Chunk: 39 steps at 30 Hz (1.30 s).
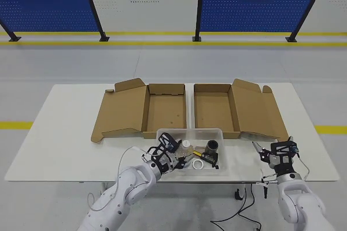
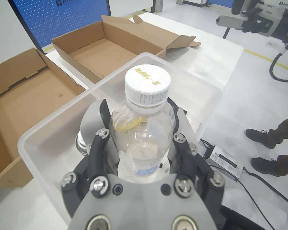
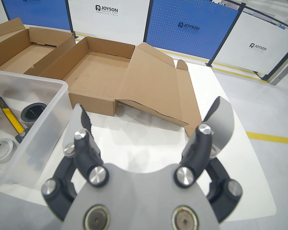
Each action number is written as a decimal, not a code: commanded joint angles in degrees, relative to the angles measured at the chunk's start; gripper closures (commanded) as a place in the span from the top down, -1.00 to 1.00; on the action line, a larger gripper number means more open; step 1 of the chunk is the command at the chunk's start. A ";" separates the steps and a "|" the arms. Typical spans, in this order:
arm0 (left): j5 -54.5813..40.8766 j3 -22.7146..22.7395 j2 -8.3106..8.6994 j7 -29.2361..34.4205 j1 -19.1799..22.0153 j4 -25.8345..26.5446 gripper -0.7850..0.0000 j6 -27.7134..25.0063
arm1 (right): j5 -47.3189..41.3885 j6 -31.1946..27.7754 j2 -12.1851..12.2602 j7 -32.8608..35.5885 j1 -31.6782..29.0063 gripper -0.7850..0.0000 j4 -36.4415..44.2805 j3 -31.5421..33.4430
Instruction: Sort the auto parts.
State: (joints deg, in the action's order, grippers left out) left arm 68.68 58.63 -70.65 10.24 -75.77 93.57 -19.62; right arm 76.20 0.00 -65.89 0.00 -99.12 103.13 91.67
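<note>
Far left on the white table [image 1: 58, 133] there's the left cardboard box [image 1: 165, 112], open with its lid flap folded out flat to the side. Just in front of it, at the near edge, sits the clear plastic bin [image 1: 191, 130].

The left gripper [image 2: 140, 118] is at the left end of that bin, clamped on a small bottle [image 2: 144, 130], one finger on each side of the body. The bottle is clear plastic with a see-through label printed in blue and yellow. It has a white ribbed screw cap with yellow print on top and a dark date code around the skirt. The cap points up. I can't tell if the bottle is touching the bin floor or just off it. There's also a small silvery ribbed piece [image 2: 79, 142] down beside one finger.

Further right in the bin there's a silver ring [image 3: 1, 147]. Next to it are a black ruler-like tool with a yellow scale [image 3: 10, 117] and a black cylinder part [image 3: 33, 112] standing on end.

Behind the bin's right half is the right cardboard box [image 1: 213, 110], also open, with its lid laid out to the right.

Far right, the right gripper [image 3: 150, 111] hovers over bare table beside the bin, fingers spread wide with nothing between them.
</note>
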 commanded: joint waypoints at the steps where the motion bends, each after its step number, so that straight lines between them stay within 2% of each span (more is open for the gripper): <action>1: -0.93 0.71 0.07 0.10 0.05 0.88 -1.00 -0.31 | 0.00 0.00 0.00 0.00 0.00 1.00 0.00 0.00; 14: -6.18 4.49 0.57 2.54 -0.97 8.01 -1.00 -1.70 | 0.00 0.00 0.00 0.00 0.00 1.00 0.00 0.00; 25: -5.62 5.63 0.89 2.24 -2.23 9.19 -1.00 -1.87 | 0.00 0.00 0.00 0.00 0.00 1.00 0.00 0.00; 33: -3.98 8.00 0.87 -0.18 0.64 8.40 -1.00 0.66 | 0.00 0.00 0.00 0.00 0.00 1.00 0.00 0.00; 39: -1.03 7.90 0.32 -2.44 4.71 5.43 -1.00 5.85 | 0.00 0.00 0.00 0.00 0.00 1.00 0.00 0.00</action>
State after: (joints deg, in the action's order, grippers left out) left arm 67.36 66.84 -70.16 8.12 -72.10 99.85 -14.82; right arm 76.20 0.00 -65.89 0.00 -99.12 103.13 91.67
